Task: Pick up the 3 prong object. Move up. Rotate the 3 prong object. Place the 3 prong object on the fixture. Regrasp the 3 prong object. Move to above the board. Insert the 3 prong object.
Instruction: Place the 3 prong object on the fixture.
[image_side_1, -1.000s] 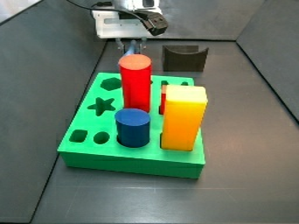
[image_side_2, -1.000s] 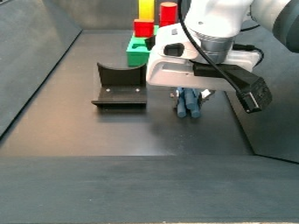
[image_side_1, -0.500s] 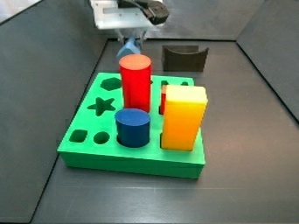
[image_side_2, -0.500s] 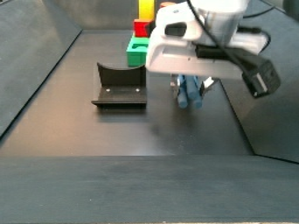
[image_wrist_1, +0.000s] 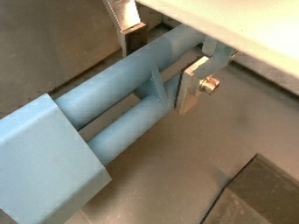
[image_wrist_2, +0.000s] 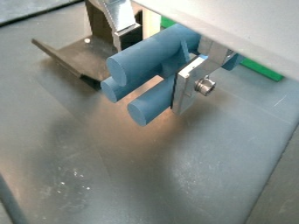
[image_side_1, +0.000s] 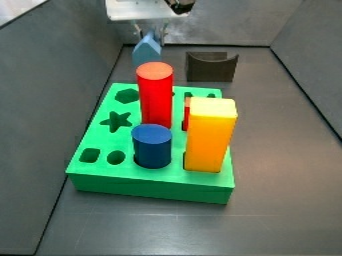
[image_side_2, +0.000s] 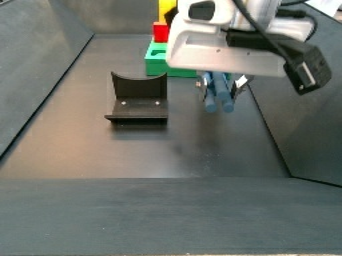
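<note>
The gripper (image_side_2: 221, 88) is shut on the 3 prong object (image_side_2: 219, 95), a steel-blue piece with rounded lobes, and holds it clear above the dark floor. In both wrist views the silver fingers (image_wrist_1: 191, 80) (image_wrist_2: 188, 77) clamp across the 3 prong object (image_wrist_1: 128, 96) (image_wrist_2: 146, 66). From a side view the piece (image_side_1: 146, 46) hangs under the gripper (image_side_1: 146, 40) behind the board (image_side_1: 107, 170). The fixture (image_side_2: 136, 97) stands on the floor beside the gripper, apart from it, and also shows as a dark notched block (image_side_1: 211, 66). The board's green edge (image_side_2: 156, 58) lies behind.
On the green board stand a red cylinder (image_side_1: 155, 92), a short dark-blue cylinder (image_side_1: 151, 146) and a yellow-orange block (image_side_1: 210, 133). Star, hexagon and square cut-outs lie open along its near left side. Dark walls enclose the floor.
The gripper has risen with the 3 prong object in it, lifting the piece off the floor. The fixture and board have not moved.
</note>
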